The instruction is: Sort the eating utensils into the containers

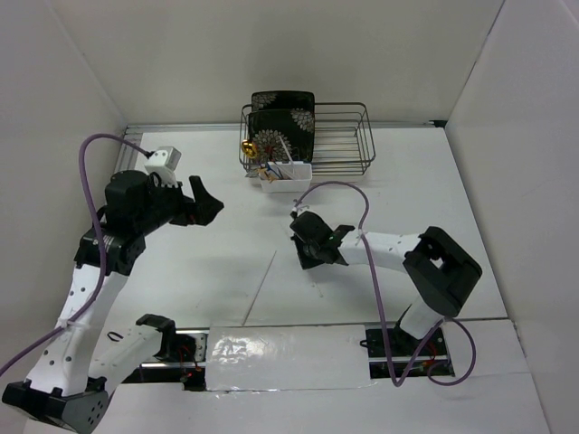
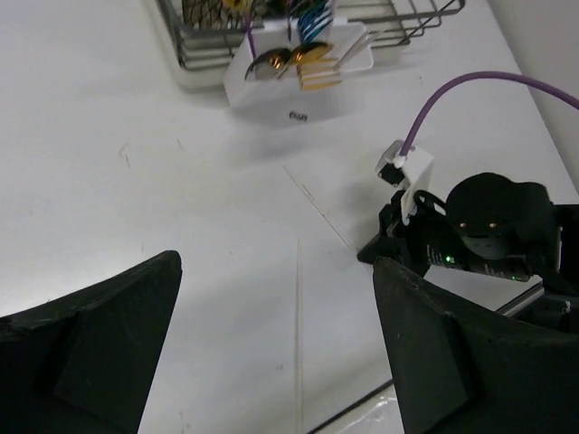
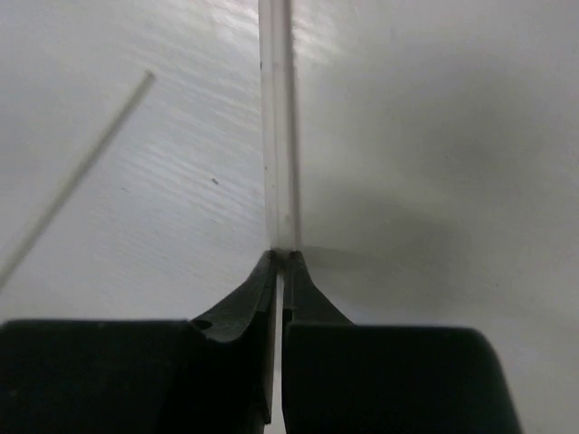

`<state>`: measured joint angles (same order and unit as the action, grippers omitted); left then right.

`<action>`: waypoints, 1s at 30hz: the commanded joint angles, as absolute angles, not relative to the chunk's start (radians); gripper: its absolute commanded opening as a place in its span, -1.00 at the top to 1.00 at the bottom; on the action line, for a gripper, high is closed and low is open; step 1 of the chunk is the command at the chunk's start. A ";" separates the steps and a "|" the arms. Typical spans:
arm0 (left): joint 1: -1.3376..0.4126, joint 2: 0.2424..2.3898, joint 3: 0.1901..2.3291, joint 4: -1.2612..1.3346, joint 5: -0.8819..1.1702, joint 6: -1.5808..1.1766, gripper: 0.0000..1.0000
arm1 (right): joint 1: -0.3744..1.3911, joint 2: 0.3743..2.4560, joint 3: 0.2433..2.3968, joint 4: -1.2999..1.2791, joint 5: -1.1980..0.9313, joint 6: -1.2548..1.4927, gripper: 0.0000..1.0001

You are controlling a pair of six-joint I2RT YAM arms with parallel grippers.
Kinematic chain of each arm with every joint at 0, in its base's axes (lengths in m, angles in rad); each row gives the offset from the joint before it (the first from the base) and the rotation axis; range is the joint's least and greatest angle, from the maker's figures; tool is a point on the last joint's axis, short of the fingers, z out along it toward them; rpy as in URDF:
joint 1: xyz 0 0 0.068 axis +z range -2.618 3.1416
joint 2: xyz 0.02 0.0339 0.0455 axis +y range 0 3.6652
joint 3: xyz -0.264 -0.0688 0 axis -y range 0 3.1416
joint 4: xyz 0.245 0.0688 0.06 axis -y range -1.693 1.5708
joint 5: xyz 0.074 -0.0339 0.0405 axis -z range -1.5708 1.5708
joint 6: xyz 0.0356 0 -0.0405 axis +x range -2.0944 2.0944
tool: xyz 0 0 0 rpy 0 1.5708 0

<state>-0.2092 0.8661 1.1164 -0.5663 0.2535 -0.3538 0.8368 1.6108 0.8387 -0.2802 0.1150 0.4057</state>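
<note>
My right gripper [image 3: 280,253] is low over the white table and shut on the middle of a pale thin chopstick [image 3: 278,127], which runs straight away from its fingertips. A second chopstick [image 3: 77,172] lies loose on the table to its left, also seen as a thin line [image 1: 262,287] in the top view. The white caddy [image 1: 286,177] stands against the wire rack and holds gold spoons [image 2: 289,60] and a blue utensil [image 2: 314,16]. My left gripper [image 2: 276,362] hovers wide open with nothing between its fingers, well left of the caddy [image 2: 294,90].
A black wire dish rack [image 1: 339,136] at the back holds black floral plates [image 1: 282,122]. White walls close in the table on the left, back and right. The right arm's purple cable [image 1: 339,188] loops over the table near the caddy.
</note>
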 commanded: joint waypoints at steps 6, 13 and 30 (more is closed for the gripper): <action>-0.207 0.865 0.980 -0.635 0.267 -0.526 -1.00 | 0.890 1.611 0.787 -0.302 0.115 0.429 1.00; -0.259 0.902 0.874 -0.562 0.276 -0.618 -0.99 | 0.881 1.522 0.862 -0.354 0.089 0.453 1.00; -0.341 0.951 0.801 -0.466 0.267 -0.598 -0.99 | 0.917 1.522 0.908 -0.430 0.138 0.437 0.35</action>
<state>-0.3393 0.9836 0.8108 -0.5014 0.2810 -0.6071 0.8829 1.5013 0.8902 -0.3904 0.0952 0.4294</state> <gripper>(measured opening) 0.997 0.301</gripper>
